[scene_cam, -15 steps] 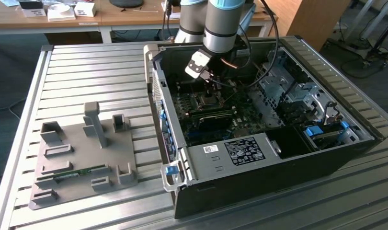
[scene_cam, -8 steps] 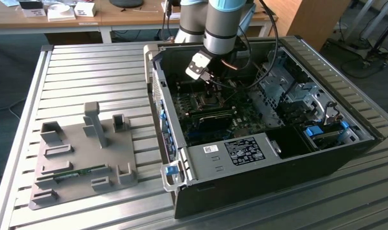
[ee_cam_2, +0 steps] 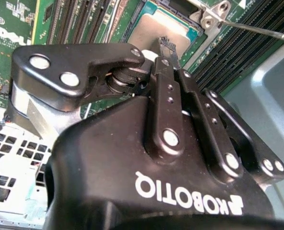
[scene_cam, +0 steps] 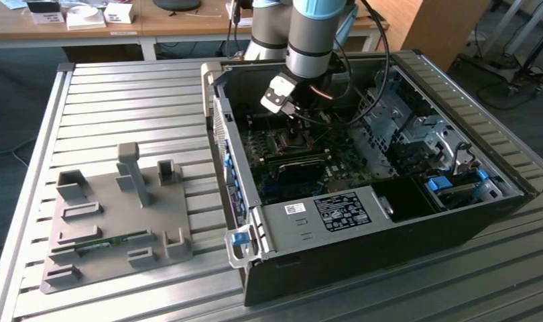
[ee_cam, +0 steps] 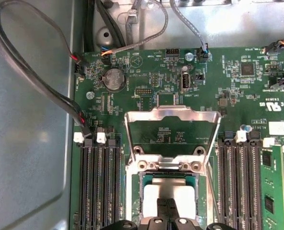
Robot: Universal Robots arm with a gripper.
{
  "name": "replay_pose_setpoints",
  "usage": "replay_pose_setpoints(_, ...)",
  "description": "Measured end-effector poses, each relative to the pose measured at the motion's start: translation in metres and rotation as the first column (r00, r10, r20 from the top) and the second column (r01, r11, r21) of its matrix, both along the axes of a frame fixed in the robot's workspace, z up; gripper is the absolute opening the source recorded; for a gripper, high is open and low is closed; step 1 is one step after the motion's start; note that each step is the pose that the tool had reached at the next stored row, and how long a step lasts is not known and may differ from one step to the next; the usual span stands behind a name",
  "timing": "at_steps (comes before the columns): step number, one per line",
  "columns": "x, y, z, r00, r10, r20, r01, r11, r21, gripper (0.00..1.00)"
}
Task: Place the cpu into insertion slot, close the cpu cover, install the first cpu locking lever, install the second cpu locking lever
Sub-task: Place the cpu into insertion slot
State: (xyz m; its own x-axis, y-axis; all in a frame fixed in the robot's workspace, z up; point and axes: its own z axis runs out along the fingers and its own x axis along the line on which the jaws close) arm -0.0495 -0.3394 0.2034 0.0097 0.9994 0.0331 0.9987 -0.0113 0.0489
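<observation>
The cpu (ee_cam: 168,190) lies flat in its socket on the motherboard (ee_cam: 147,96), with the silver-grey top facing up; I see it also in the second wrist view (ee_cam_2: 154,29). Directly over it is the gripper (ee_cam: 168,207), with its two black fingers pressed together and nothing between them. I cannot tell if the tips really touch the metal top. In the second wrist view the gripper (ee_cam_2: 167,48) shows the same closed tips above the chip. The cpu cover (ee_cam: 171,114) is not closed: the silvery frame stands raised at its hinge just beside the socket, and I see the green board through its square opening. A thin locking lever (ee_cam_2: 257,29) runs along one side of the socket. Black memory slots (ee_cam: 101,182) are on both sides of the socket, and a round coin battery (ee_cam: 115,79) sits further up the board. In the exterior view the arm (scene_cam: 312,40) reaches down into the open computer case (scene_cam: 361,255), which lies on a slatted metal table (scene_cam: 119,100); a grey fixture plate (scene_cam: 119,221) lies well apart, toward the exterior view's left.
</observation>
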Motion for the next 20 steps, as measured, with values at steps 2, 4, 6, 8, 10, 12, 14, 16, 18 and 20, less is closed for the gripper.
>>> replay_pose_setpoints(2,0.0,0.0,-0.0008,1.0,0.0,0.0001,0.0,1.0,0.0002,0.11)
replay_pose_setpoints(4,0.0,0.0,-0.002,1.0,0.0,0.0,0.0,1.0,0.0001,0.11)
replay_pose_setpoints(6,0.0,0.0,-0.0028,1.0,0.0,0.0,0.0,1.0,0.0,0.11)
replay_pose_setpoints(8,0.0,0.0,-0.0028,1.0,0.0,-0.0001,0.0,1.0,-0.0002,0.11)
replay_pose_setpoints(10,0.0,0.0,-0.0029,1.0,0.0,0.0,0.0,1.0,0.0,0.11)
replay_pose_setpoints(12,0.0,0.0,-0.003,1.0,0.0,0.0,0.0,1.0,0.0001,0.11)
replay_pose_setpoints(14,0.0,0.0,-0.0035,1.0,0.0,-0.0002,0.0,1.0,-0.0001,0.11)
replay_pose_setpoints(16,-0.0001,-0.0001,-0.0043,1.0,0.0,-0.0007,0.0,1.0,-0.0009,0.11)
replay_pose_setpoints(18,-0.0001,-0.0001,-0.0051,1.0,0.0,-0.0004,0.0,1.0,-0.0006,0.11)
replay_pose_setpoints(20,0.0,0.0,-0.0054,1.0,0.0,0.0,0.0,1.0,0.0,0.11)
